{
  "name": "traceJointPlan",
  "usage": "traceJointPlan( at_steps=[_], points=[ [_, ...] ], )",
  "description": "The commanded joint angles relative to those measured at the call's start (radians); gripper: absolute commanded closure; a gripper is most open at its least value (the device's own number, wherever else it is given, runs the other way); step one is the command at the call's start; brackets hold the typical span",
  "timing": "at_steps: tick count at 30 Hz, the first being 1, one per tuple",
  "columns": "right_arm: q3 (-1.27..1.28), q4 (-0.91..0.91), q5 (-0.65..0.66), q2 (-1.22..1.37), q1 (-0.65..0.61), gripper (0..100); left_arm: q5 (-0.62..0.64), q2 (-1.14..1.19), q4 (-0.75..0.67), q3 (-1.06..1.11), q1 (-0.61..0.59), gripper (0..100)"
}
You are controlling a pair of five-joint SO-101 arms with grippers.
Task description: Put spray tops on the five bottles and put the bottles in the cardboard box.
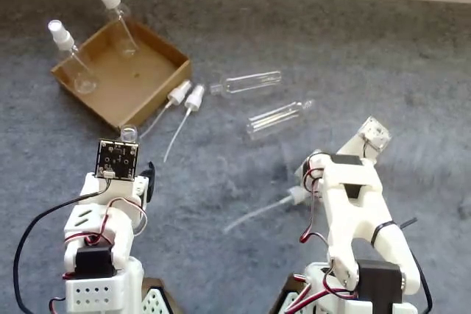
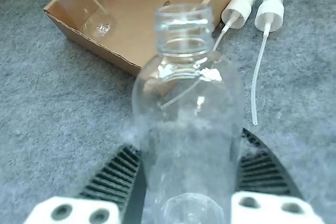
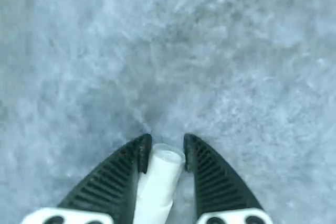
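Left wrist view: my left gripper (image 2: 186, 163) is clamped round the belly of an uncapped bottle (image 2: 184, 108), just near of the cardboard box (image 2: 89, 38).
Bottle axis: roughly upright, I judge, with the open neck up.
Right gripper (image 3: 164, 153): jaws closed on a spray top (image 3: 157, 182), which lies flat with its tube trailing left.
Handling: the bottle looks light, rigid and slick, so I'd hold the wide body. The top is small with a bendy tube, so I'd pinch the head.

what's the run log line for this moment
left gripper: shut on uncapped bottle | right gripper: shut on spray top | cardboard box: two capped bottles | table: two bare bottles lying, two loose tops
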Motion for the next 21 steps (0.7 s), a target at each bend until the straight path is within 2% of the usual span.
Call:
traceJointPlan(
  at_steps=[1, 9, 15, 18, 21],
  points=[
    [-0.03, 0.165, 0.091, 0.004, -0.005, 95.7, 0.012, -0.01, -0.02, -0.004, 0.018, 91],
    [-0.03, 0.217, 0.264, 0.004, -0.004, 95.7, 0.012, -0.01, -0.02, -0.004, 0.018, 91],
    [-0.03, 0.225, 0.285, 0.004, -0.004, 95.7, 0.012, -0.01, -0.02, -0.004, 0.018, 91],
    [-0.073, 0.289, 0.327, 0.004, -0.007, 95.7, 0.012, -0.01, -0.02, -0.004, 0.018, 91],
    [-0.18, 0.418, 0.453, 0.004, -0.004, 96.1, 0.012, -0.01, -0.02, -0.004, 0.018, 91]
  ],
)
